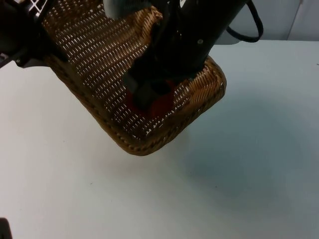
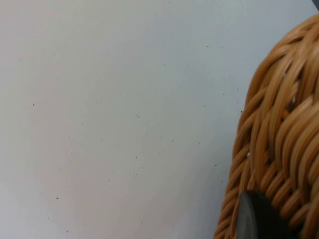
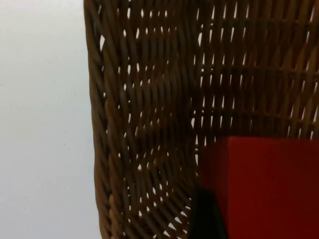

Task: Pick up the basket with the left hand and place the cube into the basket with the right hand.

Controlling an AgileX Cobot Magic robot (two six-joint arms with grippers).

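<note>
woven wicker meets us first: we see the basket [image 1: 99, 59] held tilted above the white table [image 1: 249, 174], its near rounded corner hanging lowest and its shadow falling on the table beneath. we find the left gripper [image 1: 31, 47] at the basket's far left edge, and in the left wrist view a black fingertip [image 2: 256, 219] lies against the braided rim [image 2: 279, 144], so we take it as clamped onto the basket, which is clear of the table.

we see the right gripper [image 1: 147, 97] reaching down inside the basket, close to its near corner. the red cube [image 1: 159, 102] sits between its fingers, partly covered by the black arm. in the right wrist view the cube [image 3: 264, 184] is seen close up with a dark fingertip [image 3: 207, 214] pressed to its side and the basket's open weave [image 3: 149, 124] right behind it, so we judge the fingers closed on the cube. we cannot tell whether the cube touches the basket floor.

we find no readable writing, label or brand on the basket, the cube or the arms.
</note>
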